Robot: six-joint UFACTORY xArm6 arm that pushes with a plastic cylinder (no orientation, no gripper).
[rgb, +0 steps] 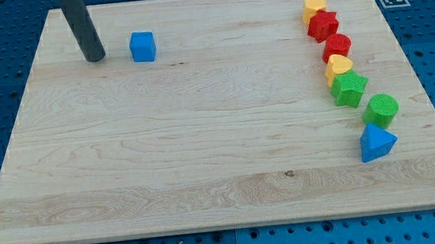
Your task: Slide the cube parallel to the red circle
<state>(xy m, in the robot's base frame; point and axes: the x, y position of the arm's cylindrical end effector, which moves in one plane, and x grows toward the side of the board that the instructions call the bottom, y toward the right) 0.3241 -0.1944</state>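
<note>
- While my tip (94,58) is resting on the desk (205,163) just to the view's left of the blue cube (143,47), not touching it, I am lining up a push toward the view's right.
- My end effector is being a bare rod with nothing to spread or pinch.
- The cube is sitting well apart from the red circle (337,45), far to its view's left and slightly higher, so I am judging the slide barely begun.
- Yellow, red, green and blue blocks are curving past the red circle.

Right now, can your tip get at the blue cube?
Probably yes. My tip sits just to the view's left of the blue cube, apart from it, with only bare board between them.
</note>
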